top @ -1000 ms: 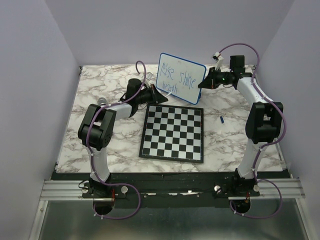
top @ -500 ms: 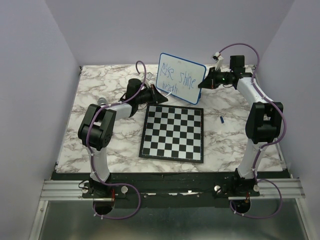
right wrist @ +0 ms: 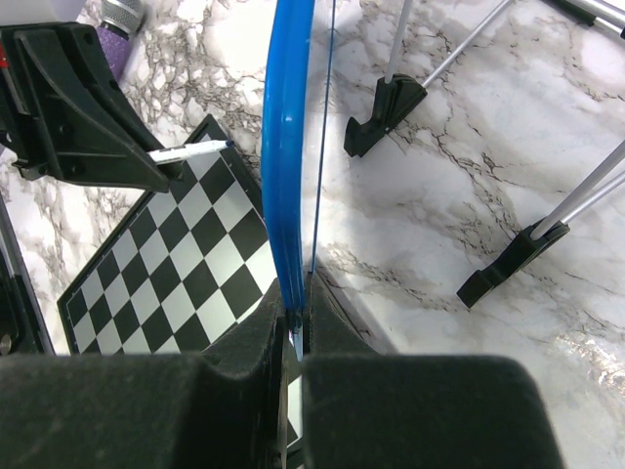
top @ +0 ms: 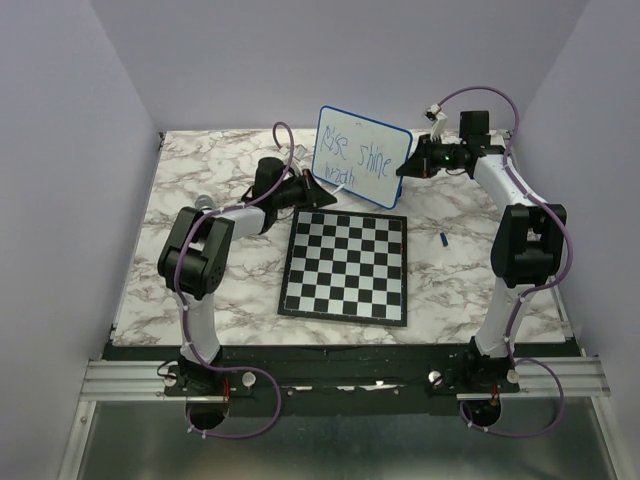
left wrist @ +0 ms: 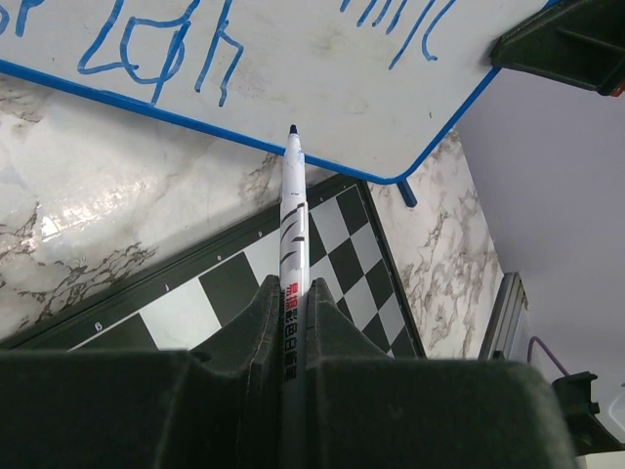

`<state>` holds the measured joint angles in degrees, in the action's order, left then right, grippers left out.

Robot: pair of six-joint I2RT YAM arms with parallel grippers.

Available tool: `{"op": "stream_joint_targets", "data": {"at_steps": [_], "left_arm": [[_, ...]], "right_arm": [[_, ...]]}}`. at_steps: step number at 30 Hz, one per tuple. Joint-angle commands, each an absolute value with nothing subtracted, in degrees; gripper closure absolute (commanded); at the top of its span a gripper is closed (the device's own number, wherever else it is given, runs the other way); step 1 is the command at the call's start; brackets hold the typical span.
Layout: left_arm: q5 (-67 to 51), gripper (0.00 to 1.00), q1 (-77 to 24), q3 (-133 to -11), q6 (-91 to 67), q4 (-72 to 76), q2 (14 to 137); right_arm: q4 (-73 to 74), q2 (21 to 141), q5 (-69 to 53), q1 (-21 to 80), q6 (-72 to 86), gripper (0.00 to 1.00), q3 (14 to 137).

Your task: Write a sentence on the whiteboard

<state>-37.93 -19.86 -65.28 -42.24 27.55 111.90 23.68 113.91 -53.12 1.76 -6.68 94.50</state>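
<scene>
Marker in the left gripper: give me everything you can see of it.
The marker is a slim white pen with black stripes, red print and a dark, uncapped tip. The left gripper is shut on its barrel. It points at the whiteboard, with the tip just inside the lower blue rim. Whether the tip touches the board is unclear.

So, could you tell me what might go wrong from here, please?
The marker in the left gripper has its tip right at the lower rim of the whiteboard, so a stroke may run off the board. The right gripper pinches only the thin side rim; marker pressure might twist or slip the board.
</scene>
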Motion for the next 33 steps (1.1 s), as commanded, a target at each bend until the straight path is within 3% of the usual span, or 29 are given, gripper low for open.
{"op": "stream_joint_targets", "data": {"at_steps": [1,33], "left_arm": [[-35.9,1.0,-20.7,-68.5,-41.4,28.4,114.7],[-33.4,1.0,-22.7,-79.5,-41.0,21.7,123.3]], "right_arm": [[24.1,114.5,-55.4,1.9,-6.9,1.0,94.1],[24.1,114.5,-55.3,2.0,-7.0,1.0,94.2]]}}
